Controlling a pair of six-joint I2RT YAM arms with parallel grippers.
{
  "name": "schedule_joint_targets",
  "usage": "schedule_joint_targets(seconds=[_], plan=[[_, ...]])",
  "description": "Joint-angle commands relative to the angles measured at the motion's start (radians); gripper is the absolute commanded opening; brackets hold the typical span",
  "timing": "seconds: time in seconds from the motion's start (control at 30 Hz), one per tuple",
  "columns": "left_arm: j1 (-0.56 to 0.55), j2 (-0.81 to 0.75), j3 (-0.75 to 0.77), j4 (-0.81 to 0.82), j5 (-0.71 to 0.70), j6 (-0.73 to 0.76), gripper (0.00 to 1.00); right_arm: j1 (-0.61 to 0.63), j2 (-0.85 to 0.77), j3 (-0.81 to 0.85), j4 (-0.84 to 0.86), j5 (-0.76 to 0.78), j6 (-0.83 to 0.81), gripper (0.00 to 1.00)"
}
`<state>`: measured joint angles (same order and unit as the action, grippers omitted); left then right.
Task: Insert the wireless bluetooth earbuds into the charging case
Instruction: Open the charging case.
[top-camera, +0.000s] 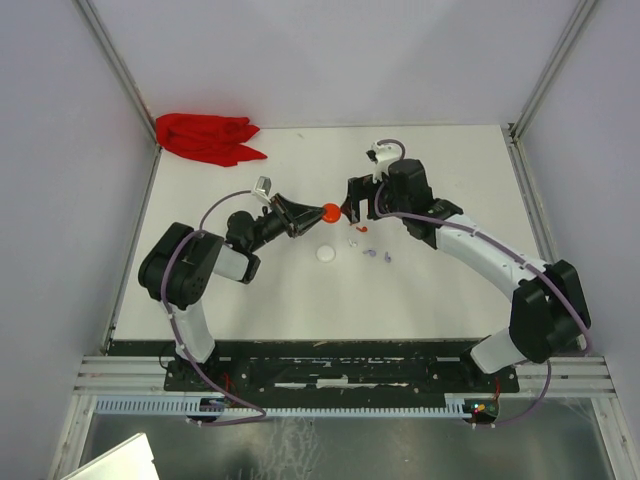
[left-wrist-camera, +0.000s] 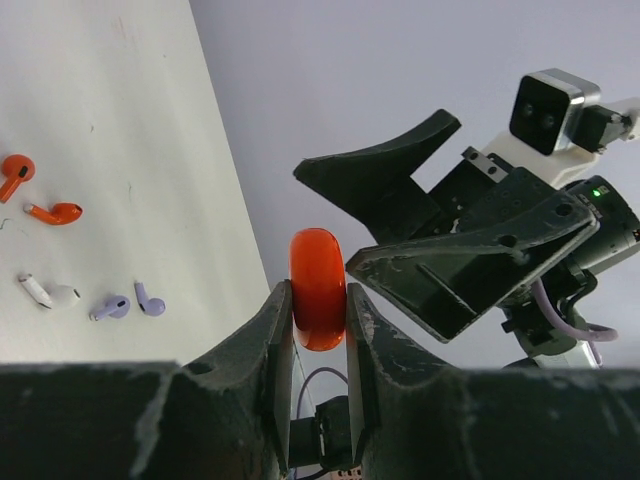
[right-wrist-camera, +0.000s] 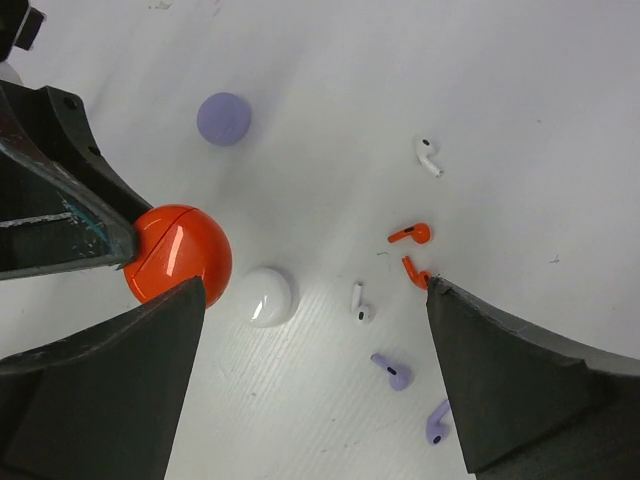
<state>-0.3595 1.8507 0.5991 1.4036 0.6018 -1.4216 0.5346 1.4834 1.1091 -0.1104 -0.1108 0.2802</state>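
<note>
Setting: a white surface (top-camera: 250, 290) walled in by pale panels, with a red cloth (top-camera: 205, 137) bunched at its far left corner.
Left jaws: pinching the red charging case (left-wrist-camera: 318, 288) by its flat faces, edge-on and held up off the surface around the middle.
Right jaws: spread wide and empty, hanging just right of the red charging case and above the loose earbuds.
Red case: a seam shows across it in the right wrist view, and it looks shut.
Earbuds: all six lie on the surface to the right of the white case (right-wrist-camera: 268, 296); the red earbuds (right-wrist-camera: 412, 235) are close together, the white earbuds (right-wrist-camera: 360, 305) are apart, and the purple earbuds (right-wrist-camera: 392, 372) are nearest.
Other case: a purple case (right-wrist-camera: 223, 118) sits farther off, alone.
Step in hand: apparently presenting the red case for the other arm; nothing is inserted yet.
Next move: probably the lid must be pried open while the left jaws hold firm, then a red earbud picked up by its stem. The buds are tiny, so the pinch has to be well centred.
</note>
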Motion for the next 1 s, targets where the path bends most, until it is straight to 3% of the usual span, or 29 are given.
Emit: schedule_joint_targets(seconds=[0.0, 0.47, 0.97], plan=[[-0.007, -0.013, 0.008, 0.088, -0.014, -0.036, 0.03, 0.003, 0.031, 0.036, 0.046, -0.033, 0.038, 1.00], [-0.018, -0.020, 0.021, 0.083, -0.004, -0.048, 0.03, 0.003, 0.111, 0.022, 0.100, -0.069, 0.062, 1.00], [-0.021, 0.044, 0.011, 0.199, 0.000, -0.136, 0.03, 0.002, 0.156, 0.044, 0.156, -0.107, 0.065, 1.00]])
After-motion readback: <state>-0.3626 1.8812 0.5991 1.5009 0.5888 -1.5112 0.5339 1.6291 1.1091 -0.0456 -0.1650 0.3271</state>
